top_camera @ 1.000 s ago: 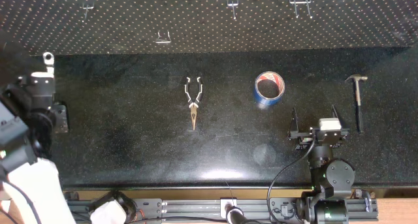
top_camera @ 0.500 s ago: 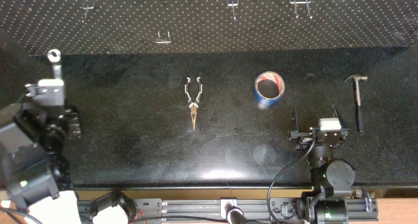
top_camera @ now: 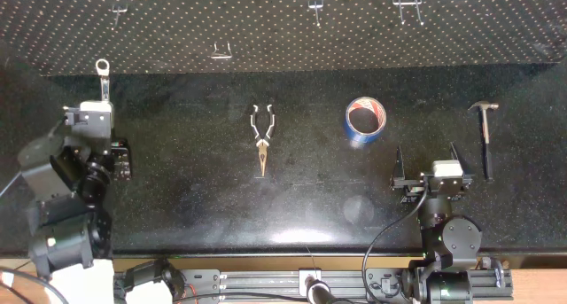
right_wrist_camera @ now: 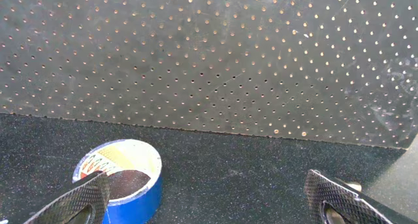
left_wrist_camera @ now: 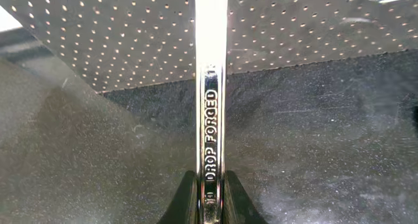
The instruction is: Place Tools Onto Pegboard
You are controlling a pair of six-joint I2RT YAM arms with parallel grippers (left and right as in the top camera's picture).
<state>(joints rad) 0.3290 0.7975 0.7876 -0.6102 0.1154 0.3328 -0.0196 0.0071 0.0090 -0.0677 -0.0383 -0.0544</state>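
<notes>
Your left pincer is closed tight on the shank of a wrench, gripping it from both sides near its lower end. The wrench stands straight out of the pincer toward the pegboard. In the top view its ring end shows against the board's lower edge, at the far left of the counter.

Your right pincer is spread wide and has hold of nothing. It sits well above the counter, just ahead of the right arm's base. The tape, a blue roll, lies flat on the counter between that pincer and the board, a little to its left. In the right wrist view the roll is just beside one of the open tips.

The hammer lies at the right end of the counter, beside the right pincer, with its head toward the board. The pliers lie near the middle of the counter, well apart from both pincers, with the handles toward the board and the nose toward the arms.

Wire hooks are set along the board.
</notes>
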